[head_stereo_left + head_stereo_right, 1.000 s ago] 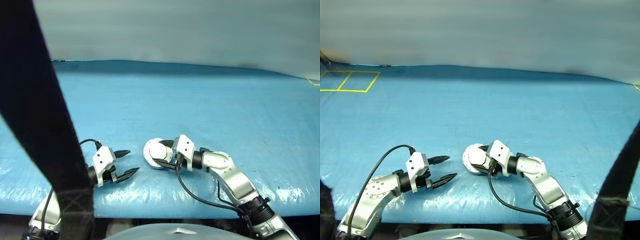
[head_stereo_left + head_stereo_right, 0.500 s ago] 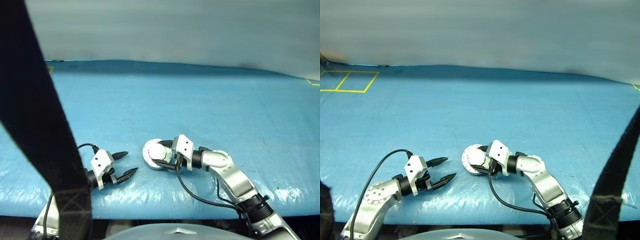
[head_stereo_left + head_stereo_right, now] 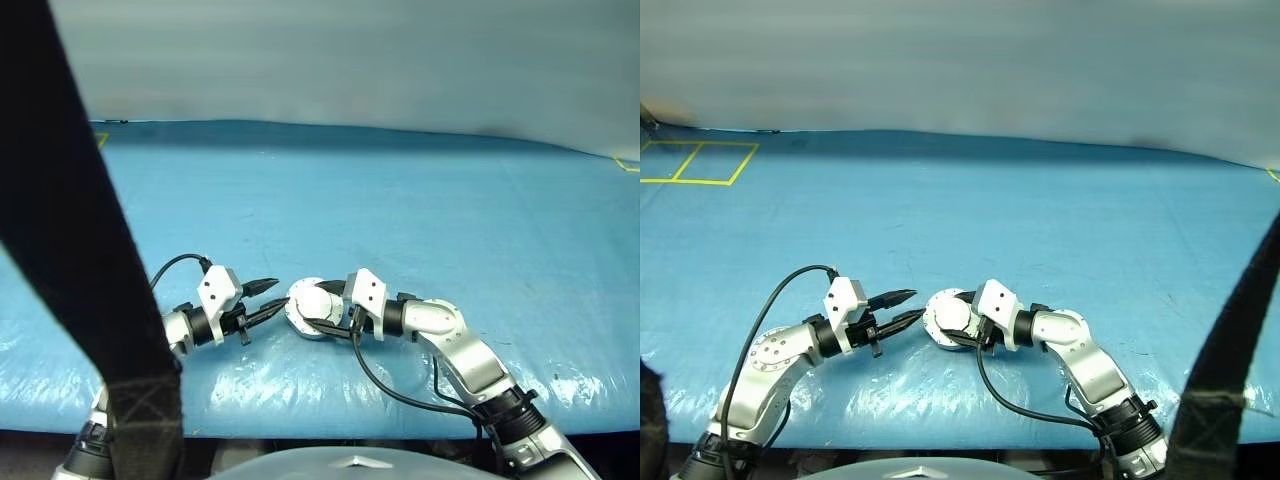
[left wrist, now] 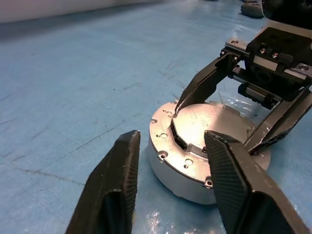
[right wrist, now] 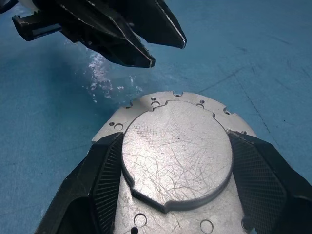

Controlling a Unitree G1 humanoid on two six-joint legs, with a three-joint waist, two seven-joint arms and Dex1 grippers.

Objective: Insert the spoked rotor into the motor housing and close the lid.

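Left gripper (image 3: 902, 307) moved beside motor housing (image 3: 945, 320), held by right gripper (image 3: 958, 322).

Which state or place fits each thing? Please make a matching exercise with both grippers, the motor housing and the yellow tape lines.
Things:
1. left gripper
2. right gripper
3. motor housing
4. yellow tape lines

States or places:
A. clamped on a round part
B. silvery, flat face up, held between two black fingers
C. far off on the left side
D. empty, fingers apart, tips just beside the round part

Pairs: 1-D, 2-A, 3-B, 4-C
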